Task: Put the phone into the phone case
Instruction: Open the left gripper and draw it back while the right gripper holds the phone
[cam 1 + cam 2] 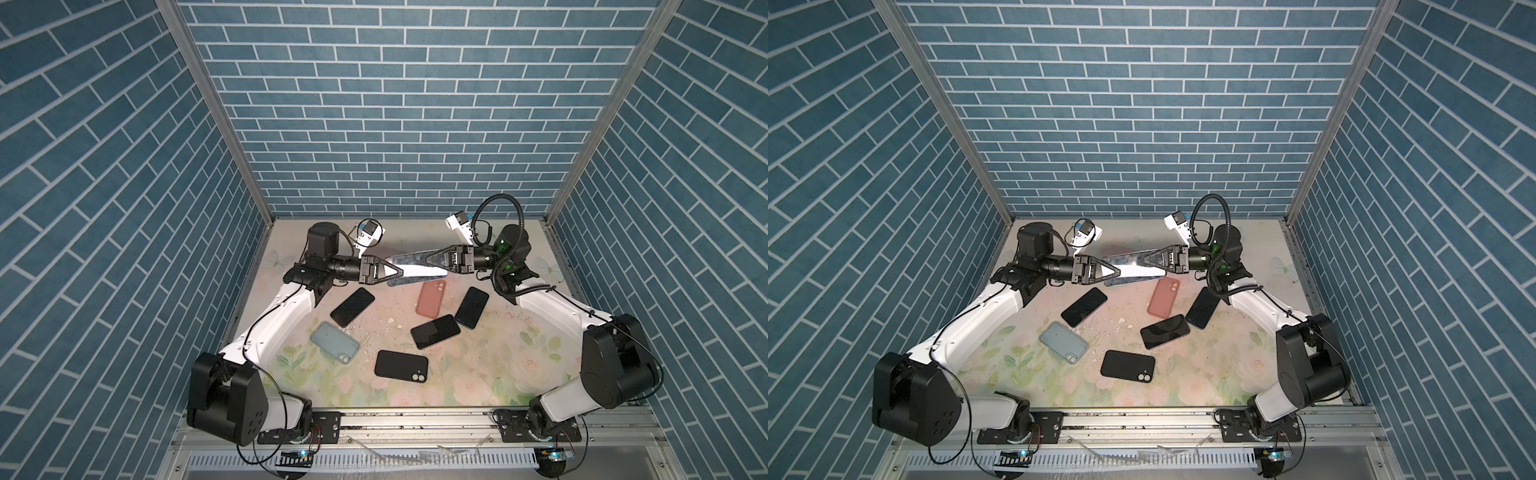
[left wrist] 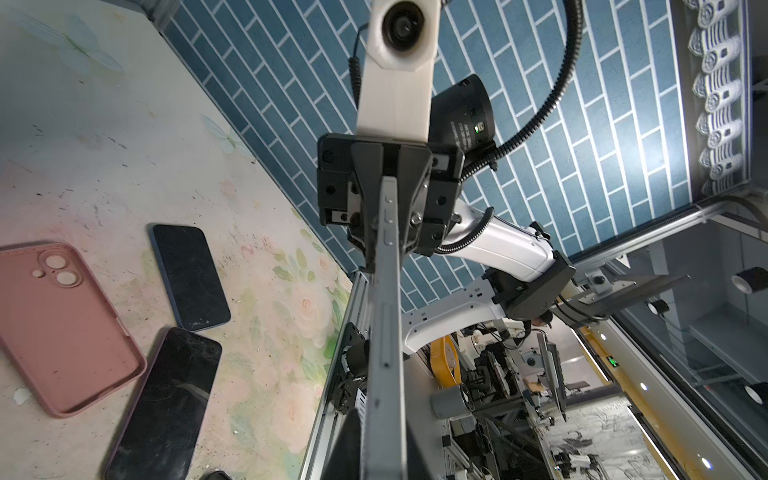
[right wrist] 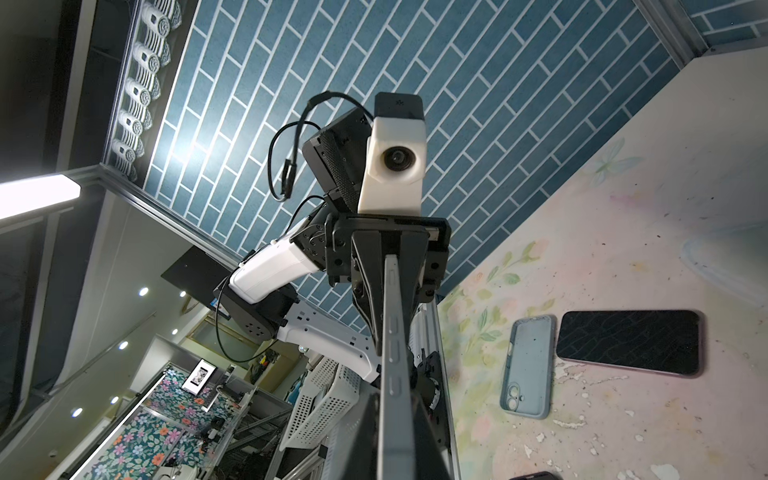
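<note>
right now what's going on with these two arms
A phone is up in the air between the two arms, over the far side of the table. The right gripper is shut on one end. The left gripper has its jaws either side of the other end, but whether they clamp it is unclear. A pink case, a light blue case and a black case lie below with three more phones.

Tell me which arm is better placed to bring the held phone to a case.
Right, probably: the right gripper is shut on the phone, and the pink case lies nearest to it. Whether the left gripper grips it is unclear.
</note>
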`<state>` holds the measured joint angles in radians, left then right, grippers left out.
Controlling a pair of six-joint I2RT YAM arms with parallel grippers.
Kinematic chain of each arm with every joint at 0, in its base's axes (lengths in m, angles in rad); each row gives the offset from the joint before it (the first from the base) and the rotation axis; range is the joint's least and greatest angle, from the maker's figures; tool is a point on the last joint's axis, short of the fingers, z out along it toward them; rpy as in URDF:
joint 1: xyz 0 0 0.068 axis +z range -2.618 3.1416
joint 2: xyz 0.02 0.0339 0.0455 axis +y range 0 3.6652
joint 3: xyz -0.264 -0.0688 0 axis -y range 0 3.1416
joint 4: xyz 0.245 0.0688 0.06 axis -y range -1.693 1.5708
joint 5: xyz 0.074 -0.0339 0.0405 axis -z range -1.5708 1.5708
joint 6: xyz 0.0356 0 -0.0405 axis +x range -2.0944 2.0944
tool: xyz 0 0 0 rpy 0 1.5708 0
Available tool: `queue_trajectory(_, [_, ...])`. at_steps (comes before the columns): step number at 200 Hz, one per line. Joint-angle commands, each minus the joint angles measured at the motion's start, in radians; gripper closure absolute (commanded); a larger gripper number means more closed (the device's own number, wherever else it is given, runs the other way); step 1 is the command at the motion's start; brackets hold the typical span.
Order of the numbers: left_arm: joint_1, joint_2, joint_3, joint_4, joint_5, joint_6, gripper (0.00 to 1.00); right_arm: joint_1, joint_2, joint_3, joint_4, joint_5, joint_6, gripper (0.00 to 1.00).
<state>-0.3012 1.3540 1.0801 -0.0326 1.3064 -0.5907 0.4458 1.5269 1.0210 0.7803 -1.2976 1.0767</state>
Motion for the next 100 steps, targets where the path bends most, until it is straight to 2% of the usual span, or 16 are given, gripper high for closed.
queue_trajectory(1, [0.012,-0.004,-0.011,0.033,-0.054,-0.015,0.67,0.005,0.004,-0.008,0.079,-0.023,-0.001,1.00])
queue_trajectory(14, [0.027,-0.013,-0.012,0.014,-0.101,-0.014,0.60,-0.008,0.000,-0.013,0.076,-0.004,-0.001,1.00])
queue_trajectory(42, [0.088,-0.061,-0.034,-0.041,-0.221,-0.017,0.56,-0.044,-0.027,-0.035,0.037,0.069,-0.031,1.00])
queue_trajectory(50, [0.109,-0.083,-0.044,-0.069,-0.266,-0.014,0.56,-0.051,-0.041,-0.037,-0.024,0.092,-0.069,1.00])
queue_trajectory(63, [0.150,-0.123,-0.051,-0.169,-0.375,0.008,0.55,-0.054,-0.076,-0.029,-0.199,0.141,-0.201,1.00])
queue_trajectory(74, [0.167,-0.157,-0.045,-0.296,-0.490,0.044,0.56,-0.053,-0.111,-0.013,-0.405,0.214,-0.342,1.00])
queue_trajectory(83, [0.169,-0.179,-0.034,-0.420,-0.640,0.069,0.56,-0.053,-0.134,-0.003,-0.541,0.283,-0.448,1.00])
queue_trajectory(100, [0.169,-0.213,-0.024,-0.629,-0.914,0.077,0.58,-0.052,-0.159,-0.005,-0.626,0.353,-0.518,1.00])
